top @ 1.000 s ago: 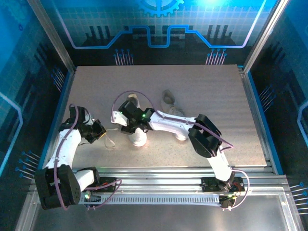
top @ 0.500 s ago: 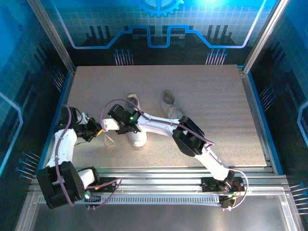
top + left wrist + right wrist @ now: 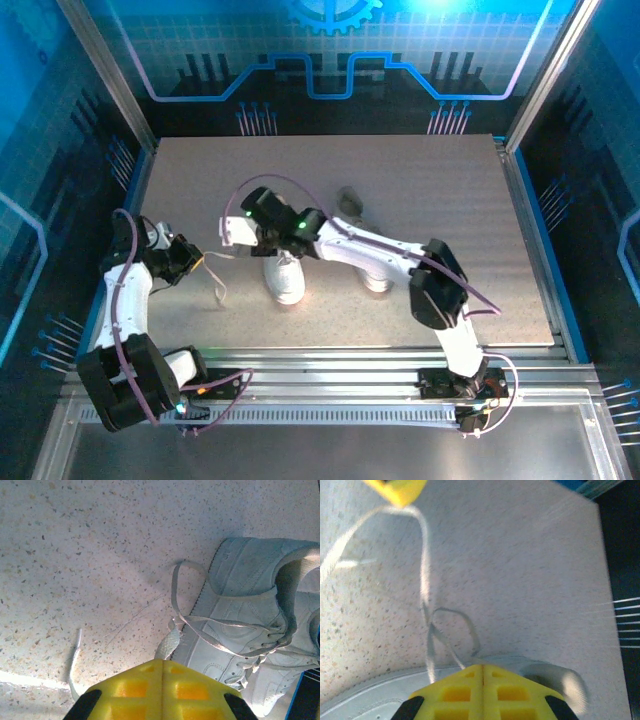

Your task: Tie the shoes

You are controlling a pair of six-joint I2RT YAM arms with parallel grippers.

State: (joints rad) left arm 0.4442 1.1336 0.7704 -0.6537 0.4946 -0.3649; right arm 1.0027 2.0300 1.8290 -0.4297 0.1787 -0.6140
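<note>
One white shoe (image 3: 286, 277) lies toe toward me at table centre. The other shoe (image 3: 349, 203) sits to the right of it, mostly covered by the right arm. My left gripper (image 3: 196, 262) is left of the near shoe, shut on a white lace (image 3: 169, 644) that runs back to the shoe (image 3: 250, 625). My right gripper (image 3: 229, 232) hovers at that shoe's left side. In the right wrist view its jaws (image 3: 483, 666) are shut where a lace loop (image 3: 454, 627) meets their tip. The lace (image 3: 424, 565) stretches up to the left fingers (image 3: 396, 490).
The speckled tabletop (image 3: 450, 200) has free room to the right and at the back. Blue walls and metal rails (image 3: 540, 250) frame the sides. A loose lace end (image 3: 75, 655) lies on the table left of the shoe.
My right gripper has closed on the lace beside the shoe. My left gripper has pulled its lace farther left, away from the shoe, drawing the strand tighter.
</note>
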